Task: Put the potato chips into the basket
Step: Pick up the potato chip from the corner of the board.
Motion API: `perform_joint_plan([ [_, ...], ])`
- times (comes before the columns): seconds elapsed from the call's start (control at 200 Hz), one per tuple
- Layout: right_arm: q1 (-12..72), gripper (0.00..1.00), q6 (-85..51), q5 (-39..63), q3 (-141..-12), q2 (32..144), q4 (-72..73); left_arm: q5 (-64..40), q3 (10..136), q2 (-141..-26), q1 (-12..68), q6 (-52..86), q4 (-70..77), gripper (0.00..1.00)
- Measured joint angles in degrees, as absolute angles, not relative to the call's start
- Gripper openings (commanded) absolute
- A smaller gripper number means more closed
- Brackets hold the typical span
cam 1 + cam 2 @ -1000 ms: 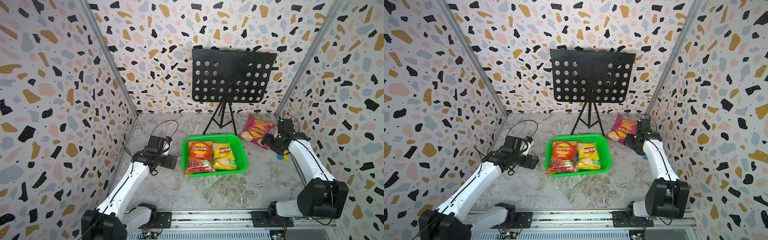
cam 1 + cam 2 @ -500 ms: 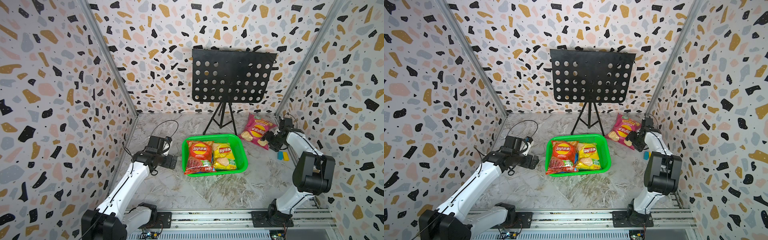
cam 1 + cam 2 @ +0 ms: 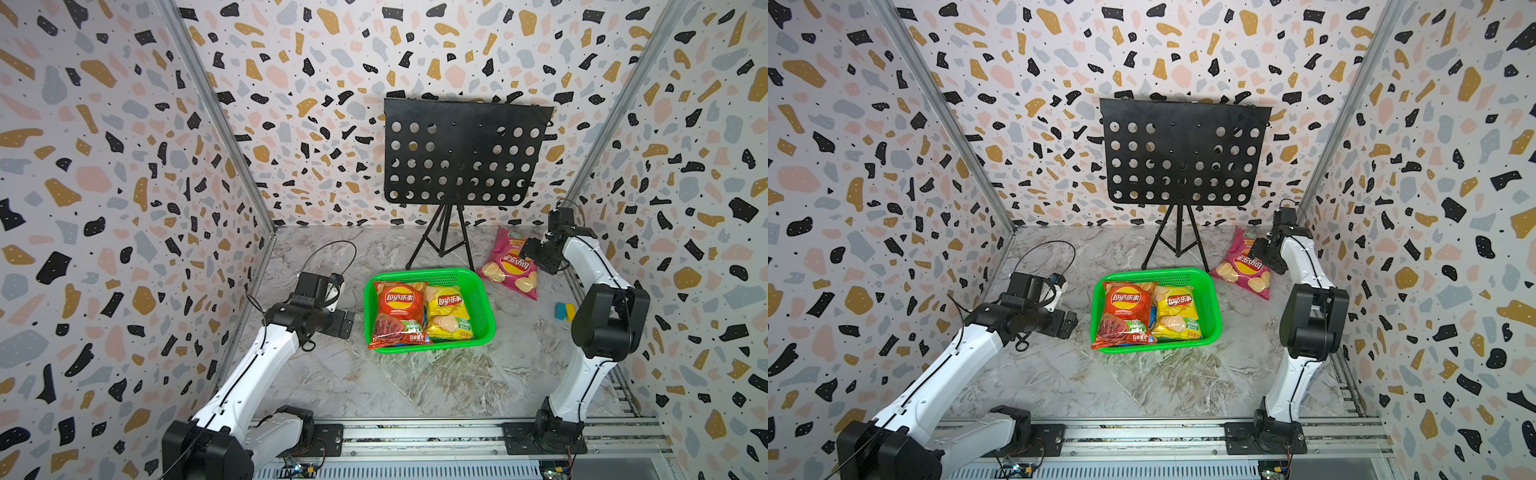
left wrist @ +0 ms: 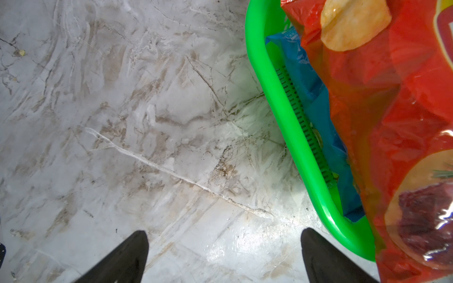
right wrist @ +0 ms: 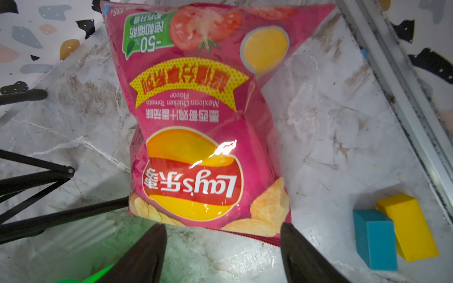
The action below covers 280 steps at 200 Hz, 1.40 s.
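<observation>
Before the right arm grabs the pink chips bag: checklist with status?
1. Right gripper open, empty: ok.
2. Pink bag lying outside the basket, in front of the right fingers: ok.
3. Fingertips touching the bag: cannot tell.
4. Stand leg clear of the bag: cannot tell, very close.
5. Free floor in the basket: not ok; red bag and yellow bag cover most of it, blue bag beneath.
6. Left gripper open, beside the basket, not over it: ok.

Terrazzo-patterned walls [image 3: 104, 166] enclose a marbled floor [image 3: 415, 382], a black perforated music stand [image 3: 461, 153] at the back
</observation>
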<state>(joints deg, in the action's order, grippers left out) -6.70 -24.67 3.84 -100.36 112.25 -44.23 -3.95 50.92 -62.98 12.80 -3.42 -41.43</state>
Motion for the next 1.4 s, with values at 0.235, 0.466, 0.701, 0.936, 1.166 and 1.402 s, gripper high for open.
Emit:
perform_joint_plan([
  [0.235, -6.0, 0.77, -22.39, 0.86, -108.9, 120.18, -48.27, -3.92, 50.92, -62.98, 12.8, -3.42, -41.43, 1.0],
  [0.466, -5.98, 0.58, -21.56, 0.6, -110.32, 123.66, -49.65, -3.92, 50.92, -62.98, 12.8, -3.42, -41.43, 1.0],
  [0.701, -5.87, 0.18, -21.39, 0.14, -110.89, 124.11, -49.78, -3.95, 50.92, -63.0, 12.8, -3.42, -41.43, 1.0],
  [0.936, -5.76, 0.0, -21.63, -0.6, -110.76, 122.74, -50.28, -3.95, 50.92, -63.0, 12.8, -3.42, -41.43, 1.0],
  [1.166, -5.76, 0.0, -22.79, -0.75, -107.02, 115.92, -50.3, -3.95, 50.92, -63.0, 12.8, -3.42, -41.43, 1.0],
  [1.402, -5.76, 0.0, -26.37, -0.67, -98.96, 103.22, -48.38, -4.14, 50.92, -62.94, 12.8, -3.42, -41.43, 1.0],
])
